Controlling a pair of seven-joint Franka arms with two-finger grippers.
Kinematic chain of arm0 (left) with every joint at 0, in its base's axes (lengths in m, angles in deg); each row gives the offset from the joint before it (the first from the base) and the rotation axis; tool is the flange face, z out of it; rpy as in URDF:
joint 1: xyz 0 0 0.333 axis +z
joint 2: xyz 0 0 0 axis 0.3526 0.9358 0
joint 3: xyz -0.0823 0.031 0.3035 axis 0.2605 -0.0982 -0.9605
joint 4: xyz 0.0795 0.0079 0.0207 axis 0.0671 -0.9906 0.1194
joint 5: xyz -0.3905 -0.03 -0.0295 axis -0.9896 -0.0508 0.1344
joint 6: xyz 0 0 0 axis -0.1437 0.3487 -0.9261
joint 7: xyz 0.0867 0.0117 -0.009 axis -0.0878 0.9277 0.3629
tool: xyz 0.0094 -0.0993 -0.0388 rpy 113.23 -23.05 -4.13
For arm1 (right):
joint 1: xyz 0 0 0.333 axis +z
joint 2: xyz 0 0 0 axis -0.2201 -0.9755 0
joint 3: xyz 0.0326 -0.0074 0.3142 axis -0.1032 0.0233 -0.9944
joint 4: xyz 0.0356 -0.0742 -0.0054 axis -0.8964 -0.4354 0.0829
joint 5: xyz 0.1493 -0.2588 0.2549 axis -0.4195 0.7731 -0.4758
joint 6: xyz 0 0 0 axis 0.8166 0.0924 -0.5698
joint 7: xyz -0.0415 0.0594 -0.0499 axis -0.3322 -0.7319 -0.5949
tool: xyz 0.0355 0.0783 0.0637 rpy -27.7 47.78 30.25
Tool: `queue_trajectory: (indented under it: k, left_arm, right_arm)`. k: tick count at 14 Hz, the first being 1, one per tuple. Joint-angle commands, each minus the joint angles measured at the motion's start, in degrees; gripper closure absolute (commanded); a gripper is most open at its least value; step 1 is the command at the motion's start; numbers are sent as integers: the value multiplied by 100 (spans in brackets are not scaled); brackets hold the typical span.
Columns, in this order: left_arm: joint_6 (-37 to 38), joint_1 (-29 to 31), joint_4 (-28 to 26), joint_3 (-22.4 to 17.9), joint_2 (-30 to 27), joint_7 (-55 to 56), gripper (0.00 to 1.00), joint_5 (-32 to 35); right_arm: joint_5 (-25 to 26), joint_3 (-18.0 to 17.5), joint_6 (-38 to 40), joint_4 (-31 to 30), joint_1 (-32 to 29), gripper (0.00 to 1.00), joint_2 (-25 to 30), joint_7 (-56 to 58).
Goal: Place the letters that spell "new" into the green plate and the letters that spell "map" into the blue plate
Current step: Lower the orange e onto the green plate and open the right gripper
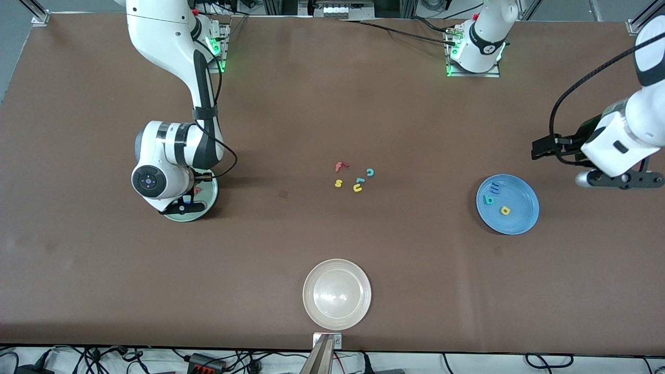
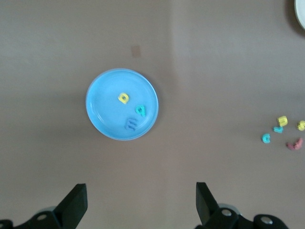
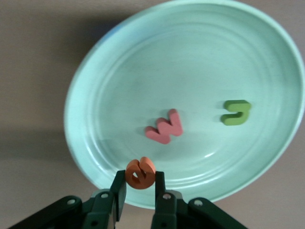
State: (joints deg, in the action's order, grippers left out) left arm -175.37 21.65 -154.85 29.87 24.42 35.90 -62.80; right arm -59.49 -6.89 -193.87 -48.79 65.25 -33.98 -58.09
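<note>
My right gripper (image 3: 139, 179) is shut on the orange e (image 3: 140, 173), just above the rim of the green plate (image 3: 190, 62). The pinkish-red w (image 3: 165, 127) and the dark green n (image 3: 236, 112) lie in that plate. In the front view the right gripper (image 1: 183, 206) covers most of the green plate (image 1: 209, 203). The blue plate (image 1: 524, 221) holds the blue m (image 1: 495, 187), teal p (image 1: 489, 199) and yellow a (image 1: 505, 210). My left gripper (image 2: 140, 200) hangs open and empty over bare table beside the blue plate (image 2: 97, 95), toward the left arm's end.
Loose letters lie at the table's middle: a red f (image 1: 341, 166), a teal c (image 1: 370, 172), a yellow s (image 1: 338, 183), a yellow u (image 1: 357, 188) and a small teal piece (image 1: 359, 180). A larger white plate (image 1: 311, 306) stands near the front camera's edge.
</note>
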Motion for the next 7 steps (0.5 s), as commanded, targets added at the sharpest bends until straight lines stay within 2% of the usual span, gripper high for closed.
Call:
queue_trajectory:
  k: [1,2,3,4,7]
  left_arm:
    - [-771,-503,-1269,-508,-1043,-279,0,-94]
    - [-825,-496,-1384,-508,-1158,-279,0,-94]
    - [-921,-496,-1386,-517,-1159,-279,0,-59]
    - [-957,-469,-1386,-508,-1177,-279,0,-42]
    - [-966,-302,-1552,-289,-1344,-271,0,-41]
  right_arm:
    - [-246,-88,-152,-83,28,81,-2,90]
    - [-307,-88,-196,-83,2,65,-28,90]
    - [-325,-88,-205,-57,-33,20,-28,98]
    - [-325,-79,-188,-31,-59,0,-20,99]
    - [-308,-1,-126,31,-7,0,59,72]
